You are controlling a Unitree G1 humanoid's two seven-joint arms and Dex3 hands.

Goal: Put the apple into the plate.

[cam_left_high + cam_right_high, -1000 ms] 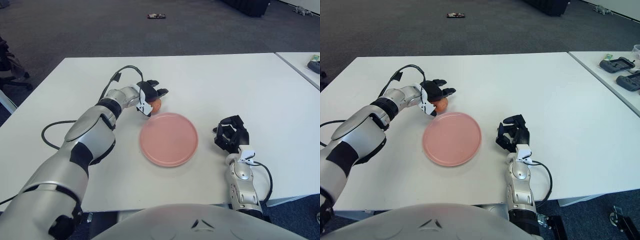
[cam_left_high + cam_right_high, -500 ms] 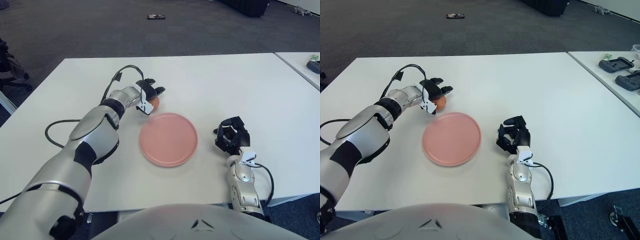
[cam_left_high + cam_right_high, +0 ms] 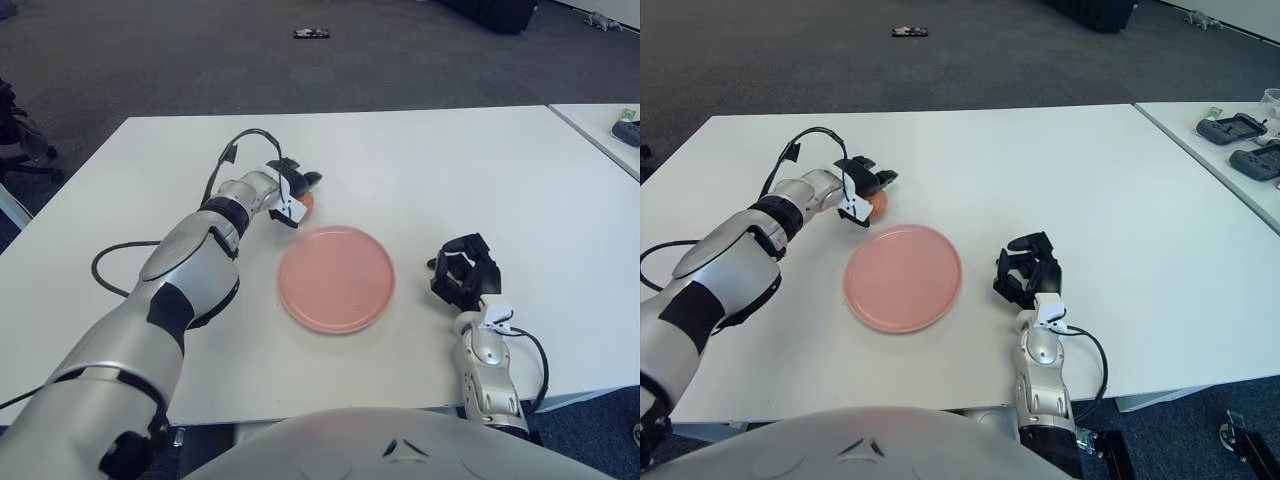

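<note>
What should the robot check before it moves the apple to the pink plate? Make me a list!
1. Apple in the left hand: not yet, the fingers are only starting to close.
2. Apple lifted off the white table: cannot tell, the hand hides its underside.
3. Pink plate has room: ok, nothing lies on it.
4. Way from apple to plate: ok, the plate sits just in front of the hand with nothing between.
5. Right hand out of the way: ok, it shows to the right of the plate, apart from it.
6. Black cable on the left arm: ok, it loops behind the hand, away from the plate.
</note>
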